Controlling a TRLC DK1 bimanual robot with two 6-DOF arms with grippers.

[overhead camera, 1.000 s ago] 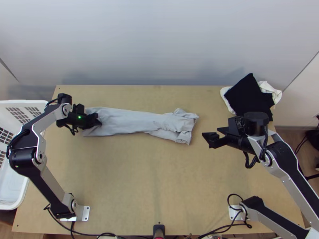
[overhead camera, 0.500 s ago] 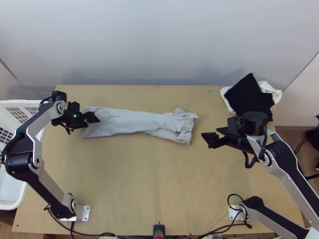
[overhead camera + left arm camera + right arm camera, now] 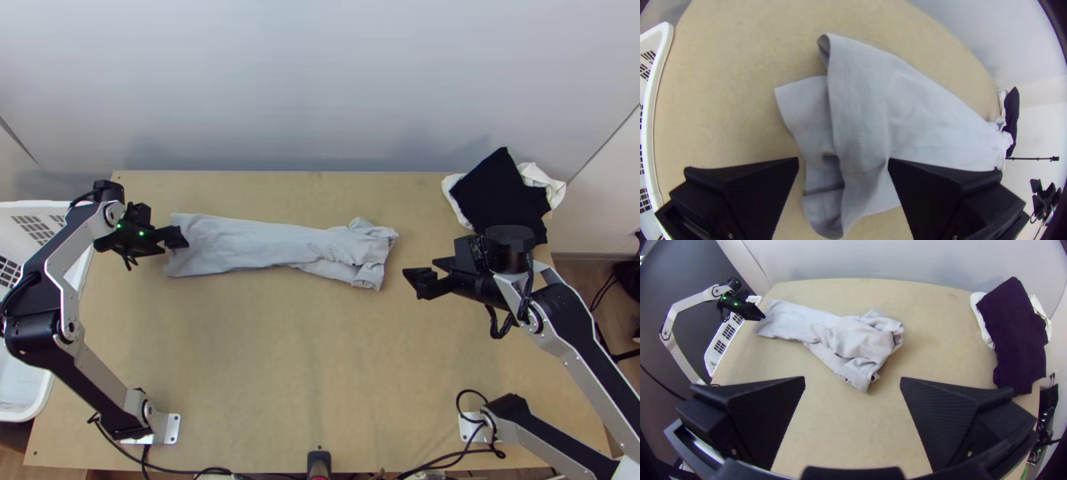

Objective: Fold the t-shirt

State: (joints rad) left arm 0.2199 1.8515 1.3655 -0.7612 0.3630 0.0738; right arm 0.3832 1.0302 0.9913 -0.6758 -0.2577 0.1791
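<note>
The light grey t-shirt point(image 3: 264, 243) lies as a long narrow strip across the table, bunched at its right end. In the left wrist view the t-shirt point(image 3: 911, 115) has a rolled or folded edge over another layer. At the strip's left end is my left gripper point(image 3: 174, 240), open; the left wrist view shows this gripper point(image 3: 843, 162) with its fingers wide apart above the cloth. My right gripper point(image 3: 422, 280) stands open to the right of the bunched end, apart from it. In the right wrist view the t-shirt point(image 3: 858, 340) lies beyond the open right gripper point(image 3: 852, 382).
A black folded cloth point(image 3: 500, 196) lies over white cloth point(image 3: 453, 196) at the table's back right. A white basket point(image 3: 28, 376) stands off the table's left edge. Bare tabletop point(image 3: 312, 360) stretches in front of the t-shirt.
The left gripper has opened, let go of the t-shirt's left end and drawn back to the left. That end of the cloth lies a little flatter. The right arm has hardly moved.
</note>
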